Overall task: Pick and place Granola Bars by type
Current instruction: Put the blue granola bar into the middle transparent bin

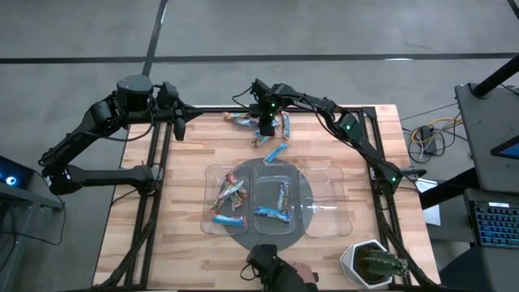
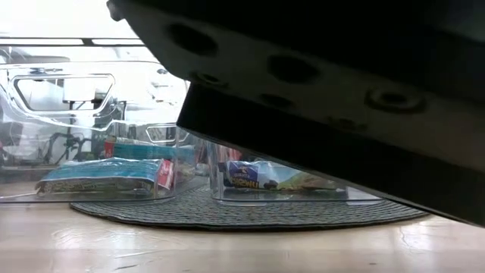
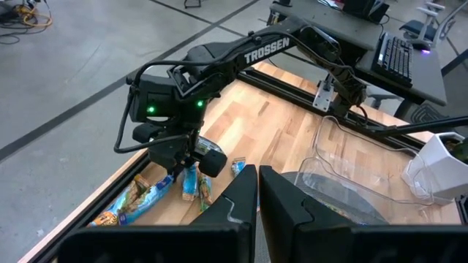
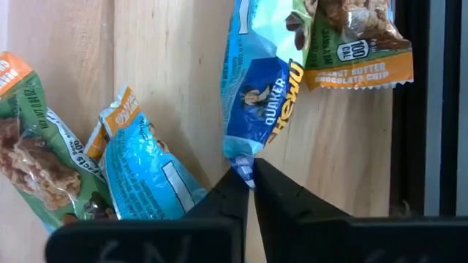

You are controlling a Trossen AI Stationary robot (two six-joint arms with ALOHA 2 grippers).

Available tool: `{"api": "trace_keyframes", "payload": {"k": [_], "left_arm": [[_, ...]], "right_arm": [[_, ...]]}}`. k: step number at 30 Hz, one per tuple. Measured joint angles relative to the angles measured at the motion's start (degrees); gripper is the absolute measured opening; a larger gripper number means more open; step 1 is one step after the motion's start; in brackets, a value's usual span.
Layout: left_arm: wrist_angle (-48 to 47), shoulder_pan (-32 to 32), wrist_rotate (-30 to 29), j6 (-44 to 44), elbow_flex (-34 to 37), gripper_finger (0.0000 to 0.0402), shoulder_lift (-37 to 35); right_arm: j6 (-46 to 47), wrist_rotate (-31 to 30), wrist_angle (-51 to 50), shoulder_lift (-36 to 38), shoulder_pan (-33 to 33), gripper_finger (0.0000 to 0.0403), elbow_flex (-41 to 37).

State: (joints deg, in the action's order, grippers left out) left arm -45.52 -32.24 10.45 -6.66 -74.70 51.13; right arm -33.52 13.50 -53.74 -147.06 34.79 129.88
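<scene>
My right gripper (image 1: 266, 128) is over the far middle of the table, shut on a blue granola bar (image 4: 259, 95). Around it lie loose bars: an orange-and-green one (image 4: 355, 44), a blue one with an orange end (image 4: 142, 164) and a green-orange one (image 4: 36, 157). The left clear tray (image 1: 212, 174) holds red-multicoloured bars (image 1: 231, 191), and the middle tray holds blue bars (image 1: 273, 213). My left gripper (image 3: 258, 191) waits shut at the far left of the table (image 1: 176, 126). My right gripper pinches the blue bar by the crimped end of its wrapper (image 4: 243, 164), between the two fingertips (image 4: 227, 191). The fingers come from above, pointing down, in line with the bar's length. The bar's far end lies by the orange-and-green bar; whether it is lifted I cannot tell.
Three clear trays sit on a round dark mat (image 1: 243, 239) at the table's middle; the right tray (image 1: 328, 203) has no bars. A white pot with a plant (image 1: 373, 264) stands at the near right corner. A dark object (image 1: 272, 266) at the near edge blocks the upper right of the low view.
</scene>
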Motion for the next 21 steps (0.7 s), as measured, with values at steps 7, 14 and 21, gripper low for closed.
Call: {"api": "trace_keyframes", "payload": {"k": [7,14,21], "left_arm": [[0.0,0.0,0.0,-0.5,0.0,0.0000,0.0],[0.0,0.0,0.0,-0.7,0.0,0.0000,0.0],[0.0,0.0,0.0,-0.9,0.0,0.0000,0.0]], "right_arm": [[0.1,0.0,-0.1,0.0,0.0,0.0008,0.0],[0.1,-0.3,-4.6,0.0,0.0,0.0008,3.4],[0.3,-1.6,-6.1,1.5,0.0,0.0008,5.0]]}}
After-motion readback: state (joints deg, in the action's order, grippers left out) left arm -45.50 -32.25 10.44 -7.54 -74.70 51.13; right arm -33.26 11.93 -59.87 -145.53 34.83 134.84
